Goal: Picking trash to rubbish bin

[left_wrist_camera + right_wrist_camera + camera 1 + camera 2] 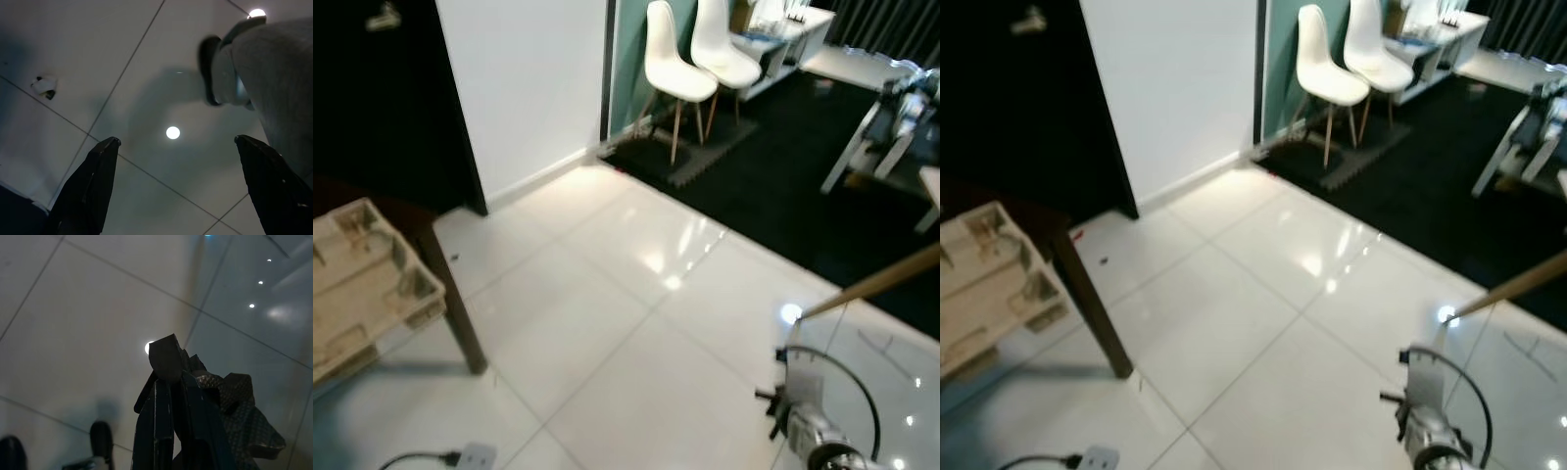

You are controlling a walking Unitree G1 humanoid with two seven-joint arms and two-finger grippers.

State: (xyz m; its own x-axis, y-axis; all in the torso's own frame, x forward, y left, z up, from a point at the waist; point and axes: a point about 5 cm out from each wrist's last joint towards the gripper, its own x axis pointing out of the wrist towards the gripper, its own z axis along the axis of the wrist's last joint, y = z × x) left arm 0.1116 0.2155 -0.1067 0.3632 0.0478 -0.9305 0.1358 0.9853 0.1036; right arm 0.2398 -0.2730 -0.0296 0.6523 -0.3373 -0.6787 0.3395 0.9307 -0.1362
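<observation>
Above the glossy white tiled floor (607,323), your right gripper (168,382) clamps crumpled dark wrapper trash (234,406); your left gripper (178,161) hangs wide open

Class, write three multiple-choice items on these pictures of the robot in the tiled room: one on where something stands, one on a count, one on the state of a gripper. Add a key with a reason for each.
1. Where do the white chairs stand?
A. On the dark mat by the teal wall
B. On the white tiles beside the wooden table
C. On top of the table

2. How many white chairs are there?
A. One
B. Two
C. Four

3. What is the state of the right gripper?
A. Wide open over bare floor
B. Shut on a crumpled dark piece of trash
C. Shut on a chair leg

Key:
1 A: the white chairs stand on the dark mat, far from the wooden table.
2 B: two seats stand side by side.
3 B: the right gripper pinches the crumpled dark piece of trash; the left gripper is the open one.
</observation>
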